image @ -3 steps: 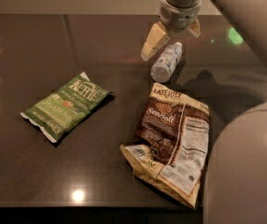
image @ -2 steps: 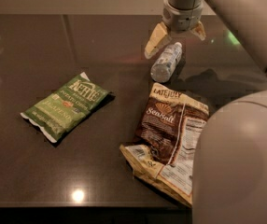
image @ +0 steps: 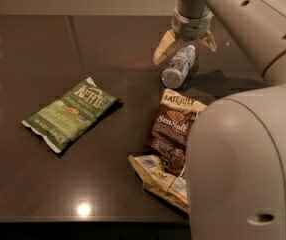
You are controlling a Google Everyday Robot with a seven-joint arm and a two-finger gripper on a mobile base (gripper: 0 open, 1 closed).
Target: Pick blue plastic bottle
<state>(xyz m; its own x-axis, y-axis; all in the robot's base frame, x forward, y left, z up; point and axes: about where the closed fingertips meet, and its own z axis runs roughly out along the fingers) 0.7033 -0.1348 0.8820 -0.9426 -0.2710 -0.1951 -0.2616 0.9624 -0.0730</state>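
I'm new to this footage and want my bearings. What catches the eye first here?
The open gripper hangs over the blue plastic bottle, which lies at the far side of the dark table. A green chip bag lies at left, and a brown chip bag lies nearer, beside the robot's pale body.

The robot's pale body (image: 243, 164) hides the right side of the brown chip bag (image: 172, 134), the arm (image: 243, 14) runs off the top edge, and whether the gripper (image: 185, 52), spread over the far end of the bottle (image: 178, 68), touches it is unclear.
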